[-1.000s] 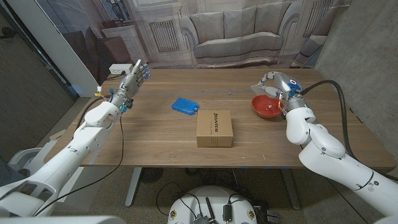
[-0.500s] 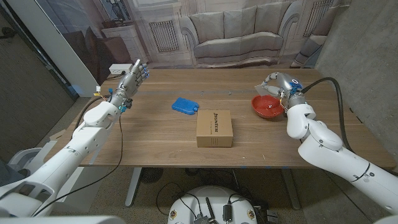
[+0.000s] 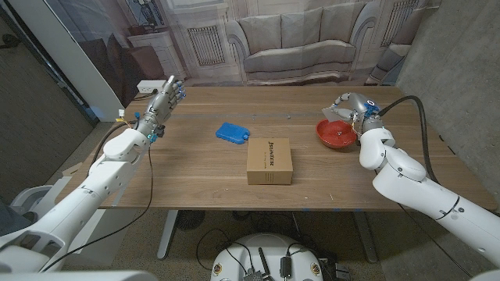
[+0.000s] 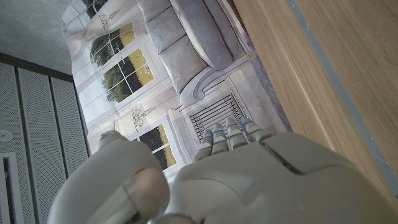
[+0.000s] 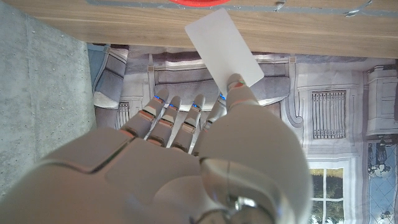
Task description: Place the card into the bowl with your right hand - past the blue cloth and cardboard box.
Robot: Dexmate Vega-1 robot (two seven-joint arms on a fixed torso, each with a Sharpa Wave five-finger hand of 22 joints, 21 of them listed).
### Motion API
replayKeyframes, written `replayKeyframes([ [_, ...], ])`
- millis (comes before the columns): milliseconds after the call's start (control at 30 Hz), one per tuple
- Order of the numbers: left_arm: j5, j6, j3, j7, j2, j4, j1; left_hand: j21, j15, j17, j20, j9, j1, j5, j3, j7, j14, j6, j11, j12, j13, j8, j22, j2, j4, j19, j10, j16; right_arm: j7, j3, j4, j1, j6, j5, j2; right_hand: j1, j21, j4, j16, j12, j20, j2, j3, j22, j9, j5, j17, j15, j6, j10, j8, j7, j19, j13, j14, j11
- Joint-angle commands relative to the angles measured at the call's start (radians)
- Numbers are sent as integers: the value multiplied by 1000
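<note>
The right hand pinches the white card at its tip, with the other fingers held close together, just above the red bowl at the right of the head picture. The bowl looks empty, and the card shows plainly in the right wrist picture. The left hand holds nothing, fingers straight and close together, at the upper left, well apart from the blue cloth and cardboard box in the middle.

White card, red bowl, blue cloth.

Bare wooden tabletop lies open between the small blue cloth, the brown cardboard box and the red bowl.
</note>
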Motion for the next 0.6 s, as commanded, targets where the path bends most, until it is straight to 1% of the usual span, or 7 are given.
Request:
replayKeyframes([
  [33, -6, 2, -4, 3, 0, -7, 18, 2, 1, 4, -46, 4, 7, -3, -8, -1, -10, -6, -4, 2, 6, 2, 3, -1, 3, -9, -2, 5, -31, -15, 31, 23, -7, 61, 3, 4, -2, 1, 0, -1, -81, 9, 0, 1, 2, -3, 2, -104, 6, 6, 4, 0, 8, 1, 7, 1],
  [600, -2, 14, 6, 1, -4, 0, 6, 1, 0, 4, -40, 4, 8, -4, -9, -3, -10, -6, -7, 1, 6, 2, 3, 0, 3, -12, -3, 5, -62, -29, 65, 37, -4, 119, 4, 2, -3, 2, 4, -3, -72, 11, 1, 2, -4, -4, 4, -102, 2, 6, 1, -7, 8, 2, 15, 1],
])
